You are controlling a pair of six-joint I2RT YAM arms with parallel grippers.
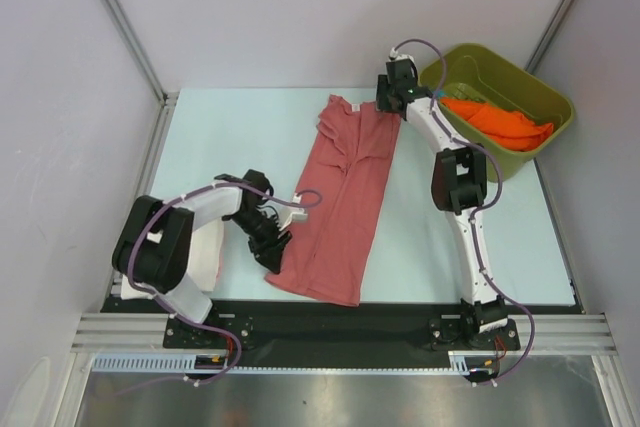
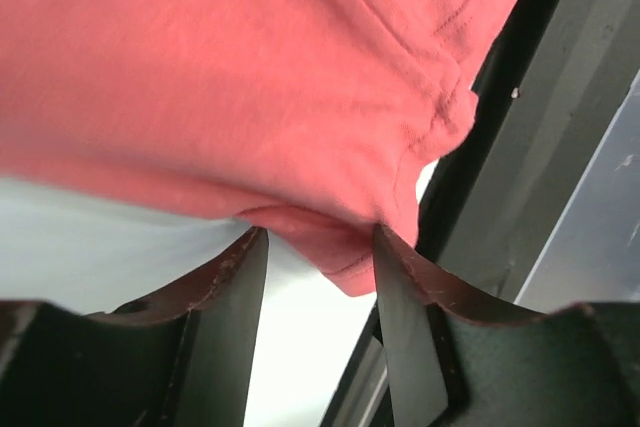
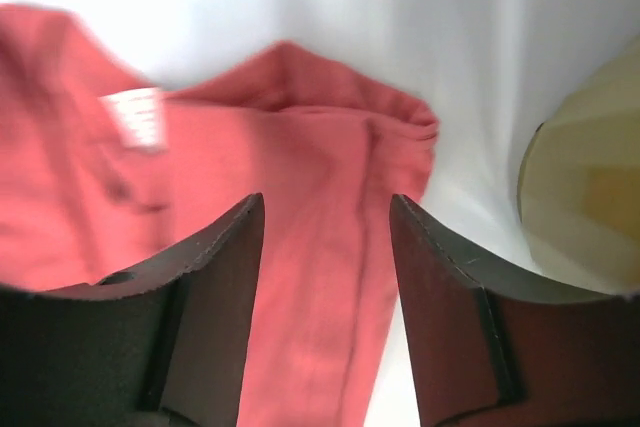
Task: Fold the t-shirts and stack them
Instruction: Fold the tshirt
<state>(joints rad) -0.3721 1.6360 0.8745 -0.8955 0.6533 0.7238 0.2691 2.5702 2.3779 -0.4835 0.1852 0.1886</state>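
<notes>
The salmon-red t-shirt [image 1: 342, 192] lies folded lengthwise in a long strip down the middle of the table, collar end at the back. My left gripper [image 1: 272, 247] is at its near left corner. In the left wrist view that gripper [image 2: 316, 247] is open, with the hem corner of the red shirt [image 2: 250, 77] between the fingertips. My right gripper [image 1: 390, 99] is at the shirt's far right corner. In the right wrist view it [image 3: 326, 215] is open just above the red cloth [image 3: 320, 277]. The bright orange t-shirt [image 1: 495, 122] lies in the bin. The white shirt lies at the left edge of the table, under my left arm.
The olive-green plastic bin [image 1: 545, 97] stands at the back right, close to the right arm; its wall shows in the right wrist view [image 3: 580, 197]. The black front rail [image 1: 330, 322] runs just beyond the shirt's near hem. Grey walls enclose the table.
</notes>
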